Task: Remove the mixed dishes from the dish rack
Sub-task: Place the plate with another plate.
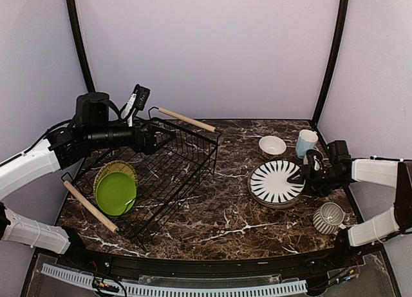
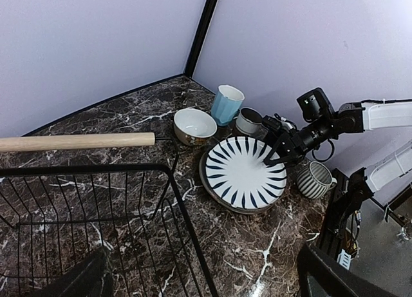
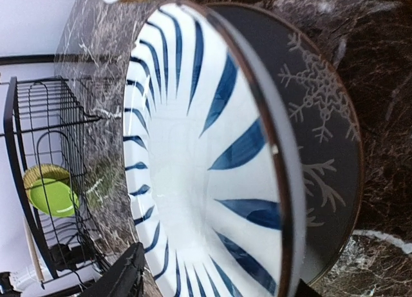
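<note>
The black wire dish rack (image 1: 187,131) stands tilted on the left and holds a lime green plate (image 1: 116,192) in front of an olive-yellow plate (image 1: 116,166). My left gripper (image 1: 154,141) hovers wide open and empty above the rack's far end. On the right, the radial-striped plate (image 1: 275,181) is tilted over a dark plate (image 3: 322,149). My right gripper (image 1: 299,176) is at its right rim, jaws apart on either side of the edge, the left finger (image 3: 125,274) off the plate's face. Around it stand a cream bowl (image 1: 272,145), light blue cup (image 1: 306,142), dark mug (image 2: 250,122) and striped mug (image 1: 329,217).
The rack's wooden handles (image 1: 187,119) (image 1: 90,207) stick out at its far and near ends. Bare marble table (image 1: 225,213) lies between the rack and the unloaded dishes. Purple walls with black corner poles (image 1: 331,52) close in the back and sides.
</note>
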You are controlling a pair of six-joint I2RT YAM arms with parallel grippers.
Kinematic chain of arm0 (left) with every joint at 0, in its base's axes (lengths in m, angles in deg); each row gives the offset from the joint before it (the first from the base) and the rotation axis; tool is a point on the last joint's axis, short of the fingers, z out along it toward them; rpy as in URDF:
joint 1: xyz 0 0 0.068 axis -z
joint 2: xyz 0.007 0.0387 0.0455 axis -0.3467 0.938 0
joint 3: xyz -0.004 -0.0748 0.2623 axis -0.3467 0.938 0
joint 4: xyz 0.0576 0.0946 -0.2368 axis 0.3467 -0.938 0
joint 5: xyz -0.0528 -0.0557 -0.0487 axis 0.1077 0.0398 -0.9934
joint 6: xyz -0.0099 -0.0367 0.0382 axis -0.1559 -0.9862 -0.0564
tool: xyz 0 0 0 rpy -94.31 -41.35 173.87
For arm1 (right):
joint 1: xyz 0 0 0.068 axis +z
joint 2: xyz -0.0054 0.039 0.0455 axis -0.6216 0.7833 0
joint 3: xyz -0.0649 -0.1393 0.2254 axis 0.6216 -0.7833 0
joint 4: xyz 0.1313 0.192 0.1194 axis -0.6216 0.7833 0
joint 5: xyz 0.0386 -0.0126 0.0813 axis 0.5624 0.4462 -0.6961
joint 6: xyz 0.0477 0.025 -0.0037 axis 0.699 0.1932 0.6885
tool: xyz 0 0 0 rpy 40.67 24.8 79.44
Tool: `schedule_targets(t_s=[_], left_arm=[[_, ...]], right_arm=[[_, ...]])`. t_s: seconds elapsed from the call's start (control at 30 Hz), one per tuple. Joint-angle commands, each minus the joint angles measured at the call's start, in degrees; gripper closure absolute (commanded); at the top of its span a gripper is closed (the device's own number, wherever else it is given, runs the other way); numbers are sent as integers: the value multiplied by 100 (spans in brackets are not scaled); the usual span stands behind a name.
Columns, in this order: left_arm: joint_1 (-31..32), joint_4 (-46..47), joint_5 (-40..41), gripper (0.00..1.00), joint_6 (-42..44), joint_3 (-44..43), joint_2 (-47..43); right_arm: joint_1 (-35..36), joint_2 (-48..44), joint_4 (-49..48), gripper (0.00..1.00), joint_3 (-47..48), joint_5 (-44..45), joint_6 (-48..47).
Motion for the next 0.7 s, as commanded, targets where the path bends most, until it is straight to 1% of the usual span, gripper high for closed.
schedule_targets(t_s=[0.0, 0.13, 0.27, 0.43, 0.67], left_arm=[[-5, -118, 31, 1, 58, -214, -36], [-2, -191, 59, 1, 105, -237, -8], [1, -310, 150, 1, 153, -247, -11], [-3, -523, 349, 1, 221, -282, -28], [-2, -857, 704, 1, 281, -349, -65]], right_arm=[[244, -83, 150, 39, 236, 309, -66], [368, -51, 447, 29, 367, 586, -155], [478, -7, 696, 23, 467, 830, -229], [662, 61, 885, 20, 538, 1063, -266], [781, 151, 1207, 18, 596, 1631, -315]])
